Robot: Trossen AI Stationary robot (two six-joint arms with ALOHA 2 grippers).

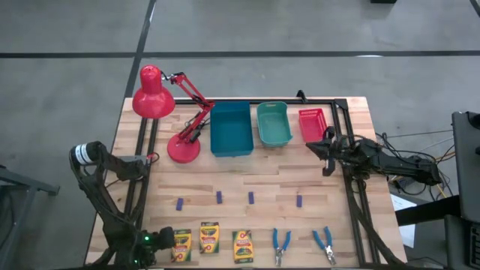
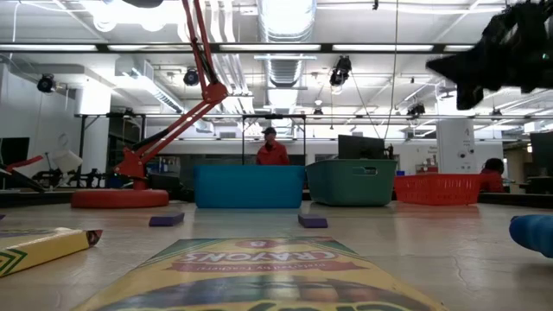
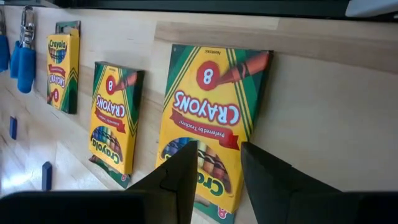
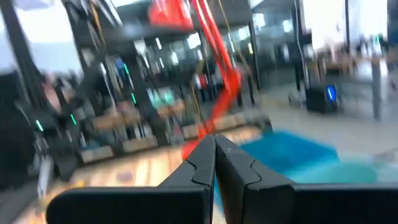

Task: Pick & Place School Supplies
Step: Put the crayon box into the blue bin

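Note:
Three yellow-and-green crayon boxes [image 1: 180, 244] [image 1: 209, 237] [image 1: 242, 246] lie flat in a row near the table's near edge. Two blue-handled pliers [image 1: 281, 246] [image 1: 324, 244] lie to their right. Several small purple blocks [image 1: 219, 196] lie in a row farther in. My left gripper [image 1: 166, 241] is open at the leftmost crayon box [image 3: 211, 118]. Its fingers [image 3: 180, 174] stand over the box's far end, and no touch shows. My right gripper [image 1: 326, 146] is shut and empty, up in the air by the red bin; it also shows in the low view [image 2: 484, 60].
A blue bin [image 1: 230, 129], a teal bin [image 1: 273, 124] and a red bin [image 1: 313, 124] stand in a row at the table's far side. A red desk lamp [image 1: 161, 97] stands at the far left. People show in the room beyond the table [image 2: 272, 151].

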